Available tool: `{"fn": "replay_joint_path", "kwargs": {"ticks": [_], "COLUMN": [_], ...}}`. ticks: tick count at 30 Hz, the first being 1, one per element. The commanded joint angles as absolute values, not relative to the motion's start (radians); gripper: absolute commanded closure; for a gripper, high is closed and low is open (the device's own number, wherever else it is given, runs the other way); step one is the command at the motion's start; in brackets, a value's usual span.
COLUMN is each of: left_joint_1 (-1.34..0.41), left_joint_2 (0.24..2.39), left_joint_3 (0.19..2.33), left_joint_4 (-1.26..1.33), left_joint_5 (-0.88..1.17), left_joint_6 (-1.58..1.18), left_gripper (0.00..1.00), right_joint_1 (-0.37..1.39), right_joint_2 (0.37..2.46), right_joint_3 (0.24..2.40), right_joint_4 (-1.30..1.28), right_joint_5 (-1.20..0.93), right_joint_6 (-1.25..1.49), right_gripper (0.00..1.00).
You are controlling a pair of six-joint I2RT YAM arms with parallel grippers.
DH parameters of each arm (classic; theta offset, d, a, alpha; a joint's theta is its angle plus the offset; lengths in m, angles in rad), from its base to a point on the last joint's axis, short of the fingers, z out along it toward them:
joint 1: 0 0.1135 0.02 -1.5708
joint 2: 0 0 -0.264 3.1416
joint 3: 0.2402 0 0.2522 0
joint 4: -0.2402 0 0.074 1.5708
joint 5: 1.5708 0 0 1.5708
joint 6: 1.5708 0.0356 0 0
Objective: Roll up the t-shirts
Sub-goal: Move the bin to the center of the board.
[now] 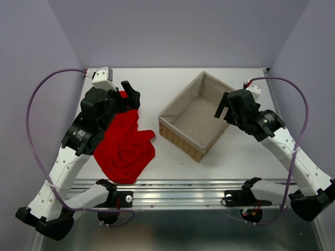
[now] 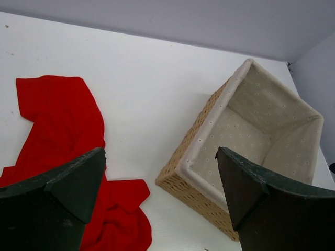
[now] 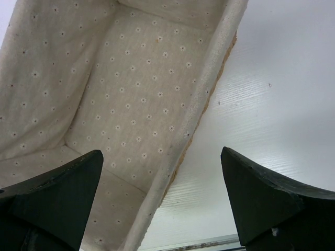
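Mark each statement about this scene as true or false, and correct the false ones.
1. The red t-shirt lies crumpled on the table, to the left of the basket. True.
2. A rolled shirt sits inside the basket. False: the basket holds no shirt.
3. The left gripper is shut on the cloth. False: it is open and holds nothing.
4. The right gripper is open, near the basket's rim. True.
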State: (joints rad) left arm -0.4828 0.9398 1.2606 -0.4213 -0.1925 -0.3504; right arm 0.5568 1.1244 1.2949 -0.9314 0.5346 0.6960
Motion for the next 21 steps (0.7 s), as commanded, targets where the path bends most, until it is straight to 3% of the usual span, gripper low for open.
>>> {"fn": "replay_joint_path", "kwargs": {"ticks": [1, 14, 21], "left_joint_1": [-0.485, -0.486, -0.485], "left_joint_2": [0.939, 0.971, 0.968], "left_joint_3": [1.266, 1.278, 1.224], "left_joint_4": [-0.370, -0.426, -0.425], "left_joint_5": [-0.216, -0.130, -0.101], "left_joint_6": [-0.362, -0.337, -0.374], "left_gripper": [0.01, 0.01, 0.01], "right_joint_1": [0.557, 0.557, 0.557], "right_joint_2": [1.086, 1.086, 1.025], "right_joint_3": [1.278, 1.305, 1.191], "right_joint_4": [-0.885, -0.986, -0.956], "right_joint_5": [0.568, 0.575, 0.566], "right_joint_6": [0.692, 0.762, 0.821], "right_gripper": [0.00, 0.00, 0.00]}}
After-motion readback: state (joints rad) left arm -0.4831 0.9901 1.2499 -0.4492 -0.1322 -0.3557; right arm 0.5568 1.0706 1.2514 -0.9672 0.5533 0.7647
